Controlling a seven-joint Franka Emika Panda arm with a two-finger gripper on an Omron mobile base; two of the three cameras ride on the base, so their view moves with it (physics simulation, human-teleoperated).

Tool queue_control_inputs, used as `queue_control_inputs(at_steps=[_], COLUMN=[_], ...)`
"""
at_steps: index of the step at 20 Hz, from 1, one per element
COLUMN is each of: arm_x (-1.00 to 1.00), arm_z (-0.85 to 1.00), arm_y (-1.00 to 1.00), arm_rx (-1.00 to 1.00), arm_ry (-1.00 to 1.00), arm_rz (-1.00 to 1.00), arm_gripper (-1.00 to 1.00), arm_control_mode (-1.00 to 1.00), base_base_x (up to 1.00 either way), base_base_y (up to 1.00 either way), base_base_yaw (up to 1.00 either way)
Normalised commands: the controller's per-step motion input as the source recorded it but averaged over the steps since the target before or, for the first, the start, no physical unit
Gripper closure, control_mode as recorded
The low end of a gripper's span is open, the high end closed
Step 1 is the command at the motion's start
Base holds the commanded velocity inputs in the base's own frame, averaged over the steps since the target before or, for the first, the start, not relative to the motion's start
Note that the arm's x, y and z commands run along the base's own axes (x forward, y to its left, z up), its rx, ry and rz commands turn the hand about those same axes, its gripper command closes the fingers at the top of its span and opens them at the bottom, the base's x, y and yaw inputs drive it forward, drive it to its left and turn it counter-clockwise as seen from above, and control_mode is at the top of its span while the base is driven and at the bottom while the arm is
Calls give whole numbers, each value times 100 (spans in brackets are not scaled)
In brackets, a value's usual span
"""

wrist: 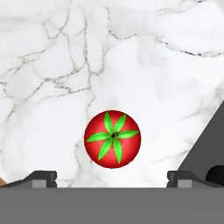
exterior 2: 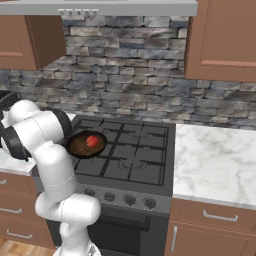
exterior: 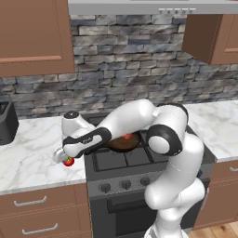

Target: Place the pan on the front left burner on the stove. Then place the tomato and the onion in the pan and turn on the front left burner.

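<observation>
Right under the hand, the small glossy bright-red tomato with its green star of a stem cap (wrist: 112,138) sits on the white marble counter (wrist: 65,65), and the two-finger gripper (wrist: 112,177) hangs directly over it with its dark finger tips (wrist: 41,177) spread wide to either side — nothing between them, nothing held. From the left base view the same tomato (exterior: 69,161) peeks out just below the gripper (exterior: 61,155), on the counter near the left edge of the wide dark-grey gas stove (exterior: 139,174).

Look a little further back and the round dark cast-iron pan with the brownish inside (exterior 2: 87,145) is sitting on the back left burner's black grate (exterior 2: 95,167), so that first part looks finished. Inside it rests a dull orange-red ball with no green — the onion (exterior 2: 92,141) — so I'd call that one done too.

What's left, as I read it: close on the tomato, carry it across into the pan, then reach for the row of small round knobs (exterior 2: 130,200) along the front panel to light that burner. No flame is visible there. Roughly halfway, I'd judge, with the arm poised for the tomato pickup.

Behind it all runs the grey stone backsplash (exterior 2: 125,75).
</observation>
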Motion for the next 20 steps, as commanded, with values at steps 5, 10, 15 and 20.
queue_control_inputs(at_steps=[5,10,15,20], arm_x=[20,19,12,4], arm_z=[-19,-19,-16,-20], arm_y=[12,7,1,4], arm_rx=[0,0,0,0], arm_ry=[2,3,3,4], arm_rz=[0,0,0,0], arm_gripper=[-100,-100,-100,-100], arm_control_mode=[-100,-100,-100,-100], base_base_x=[0,0,0,0], base_base_y=[0,0,0,0], base_base_yaw=[0,0,0,0])
